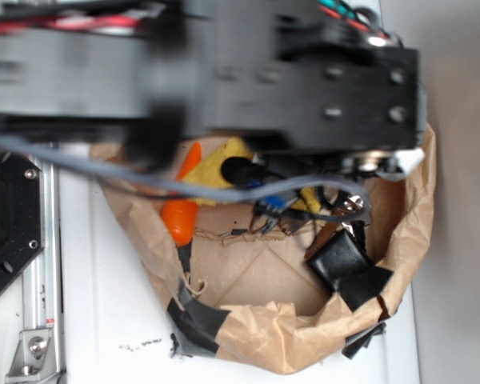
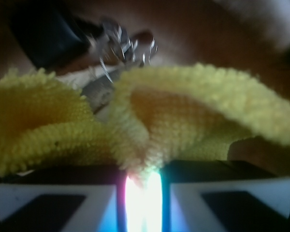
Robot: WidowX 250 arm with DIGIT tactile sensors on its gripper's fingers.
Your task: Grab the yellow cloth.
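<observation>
Fuzzy yellow cloth [image 2: 193,111] (bunched, folded)

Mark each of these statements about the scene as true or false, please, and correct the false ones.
1. The yellow cloth is pinched between the fingers of the end effector. True: in the wrist view a fold of it runs down into the narrow gap between them.
2. The cloth is smooth and flat. False: it is fuzzy and bunched into folds.
3. An orange carrot toy lies beside the cloth. True.
4. The things lie on a blue plastic tray. False: they lie in crumpled brown paper.
5. The paper is held with white tape. False: the tape is black.
</observation>
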